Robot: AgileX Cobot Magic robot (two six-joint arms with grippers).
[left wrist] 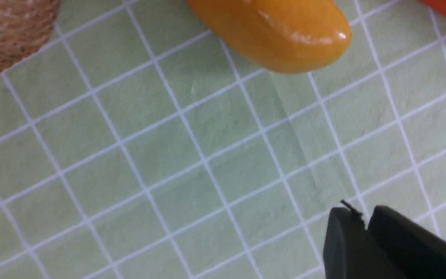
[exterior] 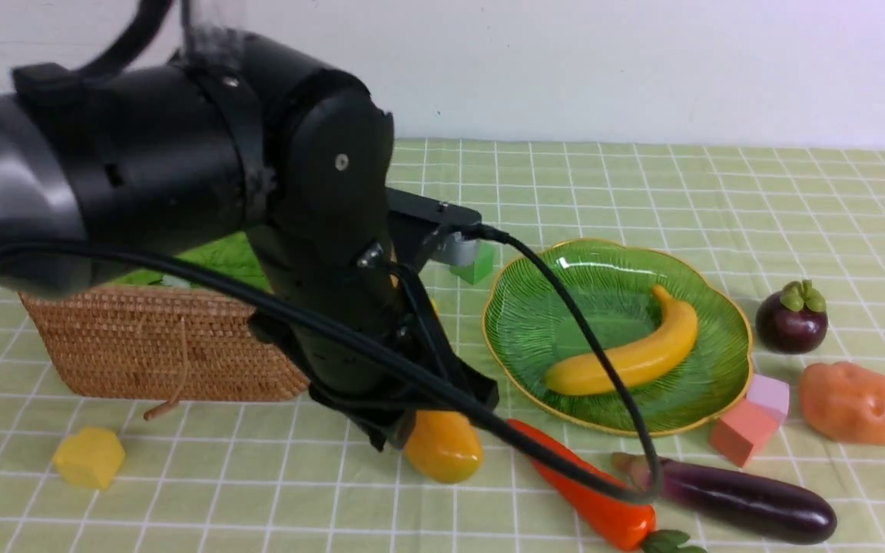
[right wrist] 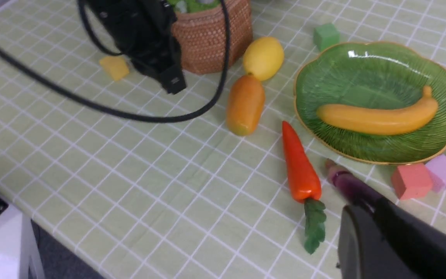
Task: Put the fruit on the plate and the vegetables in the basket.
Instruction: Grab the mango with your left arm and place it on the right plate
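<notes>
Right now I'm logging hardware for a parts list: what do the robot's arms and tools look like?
The left arm is bulky glossy black, with rounded housings, a flat side plate bearing a silver screw, and a thick black cable looping off it. The left tool and right tool are matte black.

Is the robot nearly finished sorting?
Not nearly. Done: only the banana lies on the plate. In hand: nothing; the left gripper is shut and empty near the mango. Left: mango, lemon and mangosteen for the plate; carrot, eggplant and potato, all on the table, for the basket.
</notes>
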